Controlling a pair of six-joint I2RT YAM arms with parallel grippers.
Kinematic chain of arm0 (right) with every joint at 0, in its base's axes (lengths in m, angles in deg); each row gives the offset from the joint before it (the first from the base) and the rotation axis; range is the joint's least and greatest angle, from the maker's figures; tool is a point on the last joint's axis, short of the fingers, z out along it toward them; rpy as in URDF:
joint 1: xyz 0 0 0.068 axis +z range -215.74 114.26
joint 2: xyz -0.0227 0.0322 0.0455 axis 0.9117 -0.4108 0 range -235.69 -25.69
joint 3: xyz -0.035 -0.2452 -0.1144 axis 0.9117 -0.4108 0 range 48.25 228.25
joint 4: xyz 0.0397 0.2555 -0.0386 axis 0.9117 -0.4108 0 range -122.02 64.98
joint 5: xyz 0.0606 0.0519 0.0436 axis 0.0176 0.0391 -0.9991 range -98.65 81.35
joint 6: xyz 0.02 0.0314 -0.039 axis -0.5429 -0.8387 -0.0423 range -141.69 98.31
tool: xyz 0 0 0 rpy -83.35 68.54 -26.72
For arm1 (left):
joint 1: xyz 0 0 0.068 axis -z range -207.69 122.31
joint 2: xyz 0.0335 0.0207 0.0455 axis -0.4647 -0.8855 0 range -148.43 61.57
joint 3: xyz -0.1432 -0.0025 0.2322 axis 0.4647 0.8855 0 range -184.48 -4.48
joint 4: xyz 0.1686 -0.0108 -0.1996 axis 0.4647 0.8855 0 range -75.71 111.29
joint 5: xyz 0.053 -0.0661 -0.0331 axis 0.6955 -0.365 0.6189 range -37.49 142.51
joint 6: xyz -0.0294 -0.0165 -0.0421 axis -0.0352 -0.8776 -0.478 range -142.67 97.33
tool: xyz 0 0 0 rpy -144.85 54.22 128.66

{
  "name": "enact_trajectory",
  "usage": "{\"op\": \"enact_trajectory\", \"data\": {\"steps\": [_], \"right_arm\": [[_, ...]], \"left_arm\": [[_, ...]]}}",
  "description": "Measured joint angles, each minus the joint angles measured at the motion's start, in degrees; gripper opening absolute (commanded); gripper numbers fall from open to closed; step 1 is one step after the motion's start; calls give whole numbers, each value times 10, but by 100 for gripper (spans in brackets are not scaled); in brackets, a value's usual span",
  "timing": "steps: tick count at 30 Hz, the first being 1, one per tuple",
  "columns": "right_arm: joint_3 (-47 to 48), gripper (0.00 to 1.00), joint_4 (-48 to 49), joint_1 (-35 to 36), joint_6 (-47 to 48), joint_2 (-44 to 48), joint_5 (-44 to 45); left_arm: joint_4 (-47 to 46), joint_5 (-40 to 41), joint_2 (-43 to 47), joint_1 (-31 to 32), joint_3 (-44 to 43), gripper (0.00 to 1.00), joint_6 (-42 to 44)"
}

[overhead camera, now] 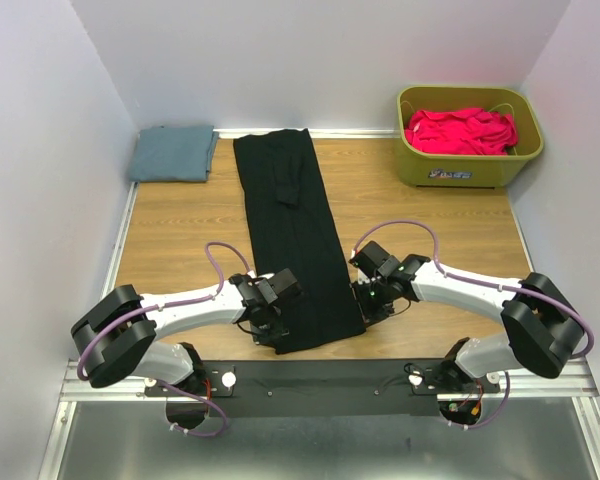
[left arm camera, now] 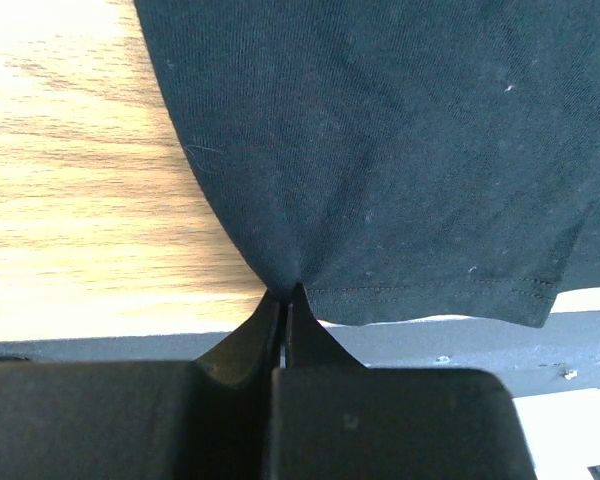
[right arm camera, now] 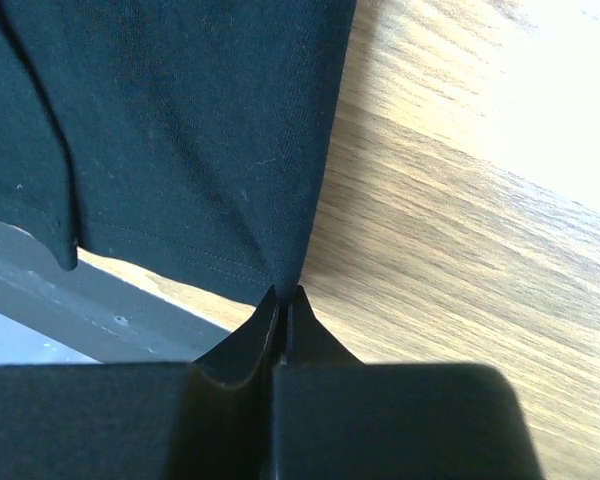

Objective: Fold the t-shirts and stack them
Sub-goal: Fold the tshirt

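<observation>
Lengthwise, black t-shirt (overhead camera: 292,235) runs near-to-far; left end effector (left arm camera: 287,300) and right end effector (right arm camera: 285,297) pinch its hem.

1. You face a wooden table (overhead camera: 430,215), its grain running side to side.
2. A pale back wall (overhead camera: 310,60), left wall (overhead camera: 40,200) and right wall (overhead camera: 580,120) box it in on three sides.
3. A black rail (overhead camera: 320,385) lines your near edge.
4. Bright light glares off the wood.
</observation>
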Motion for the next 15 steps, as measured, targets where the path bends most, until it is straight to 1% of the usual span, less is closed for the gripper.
{"op": "enact_trajectory", "data": {"steps": [6, 11, 15], "right_arm": [[0, 1, -5, -2, 6, 0, -11], [-8, 1, -15, -2, 12, 0, -40], [-16, 1, -40, -2, 11, 12, -59]], "left_arm": [[0, -8, -1, 6, 0, 0, 0], [5, -17, 0, 31, 0, 0, -4], [25, -31, 15, 65, 3, 0, -20]]}}
